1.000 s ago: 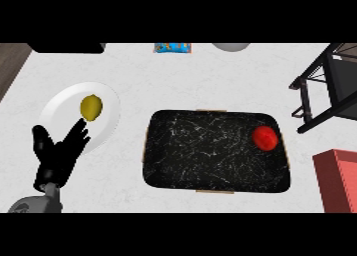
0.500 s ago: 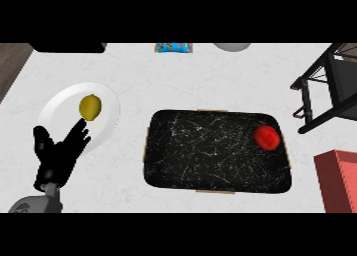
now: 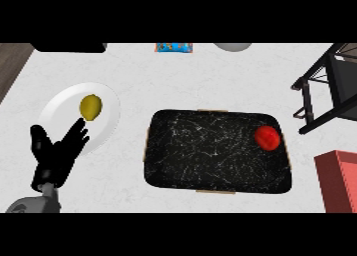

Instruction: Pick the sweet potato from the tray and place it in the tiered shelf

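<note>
Tray (image 3: pixel 210 165): dark, marbled, rounded rectangle just right of centre on the pale counter (image 3: pixel 210 80).
Red object (image 3: pixel 267 137): lies in the tray toward its 3 o'clock edge; it looks red and rounded, yet it is the only item there, so it is judged to be the task's sweet potato.
Tiered shelf (image 3: pixel 332 85): dark frame at 2 o'clock from the tray, partly cut off by the view's right edge.
Left hand (image 3: pixel 55 157): at 9 o'clock from the tray, fingers straight and spread, holding nothing; its fingertips overlap the rim of the white plate (image 3: pixel 63 107).
Right hand: not visible.
Lemon (image 3: pixel 91 106): yellow, on the plate, at 12 o'clock from the left hand.
Red box (image 3: pixel 347 180): at 4 o'clock from the tray, close beside it.
Risk 1: the visible hand is well apart from the target; reaching across could sweep the plate or lemon.
Risk 2: a rounded object may roll in the tray if touched off-centre.
Risk 3: the shelf frame could obstruct placement.
</note>
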Available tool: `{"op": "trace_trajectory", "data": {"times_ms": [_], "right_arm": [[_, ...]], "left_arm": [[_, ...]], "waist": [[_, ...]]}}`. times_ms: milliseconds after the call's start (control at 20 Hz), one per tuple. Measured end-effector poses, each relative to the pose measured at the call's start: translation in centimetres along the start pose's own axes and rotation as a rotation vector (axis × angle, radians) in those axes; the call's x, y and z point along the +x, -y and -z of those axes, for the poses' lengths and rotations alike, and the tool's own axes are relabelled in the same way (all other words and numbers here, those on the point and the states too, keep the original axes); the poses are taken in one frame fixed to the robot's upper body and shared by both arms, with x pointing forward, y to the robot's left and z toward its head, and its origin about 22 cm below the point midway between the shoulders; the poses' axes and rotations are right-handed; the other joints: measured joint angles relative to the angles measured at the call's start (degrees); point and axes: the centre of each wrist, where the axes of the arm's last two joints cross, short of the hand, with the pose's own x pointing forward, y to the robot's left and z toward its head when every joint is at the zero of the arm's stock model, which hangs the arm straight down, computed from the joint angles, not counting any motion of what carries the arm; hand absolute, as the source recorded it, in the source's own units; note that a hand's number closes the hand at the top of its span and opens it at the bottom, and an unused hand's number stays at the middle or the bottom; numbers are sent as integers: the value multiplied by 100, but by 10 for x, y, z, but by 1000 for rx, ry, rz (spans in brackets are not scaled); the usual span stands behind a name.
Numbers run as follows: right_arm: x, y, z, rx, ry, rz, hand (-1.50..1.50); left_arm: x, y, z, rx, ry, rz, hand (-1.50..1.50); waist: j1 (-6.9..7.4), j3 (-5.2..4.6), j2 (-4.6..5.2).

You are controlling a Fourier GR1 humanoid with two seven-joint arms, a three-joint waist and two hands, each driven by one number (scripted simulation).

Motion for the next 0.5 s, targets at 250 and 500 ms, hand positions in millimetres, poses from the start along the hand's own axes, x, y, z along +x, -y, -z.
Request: {"op": "trace_trajectory", "data": {"times_ms": [250,500], "right_arm": [[-5,-9,12,-12,34,9,150],[-12,-13,19,-8,68,22,150]], "left_arm": [[0,6,3,3,3,-4,0],[-7,7,1,3,6,-7,0]], "waist": [[-10,1,0],[-12,-10,-10]]}}
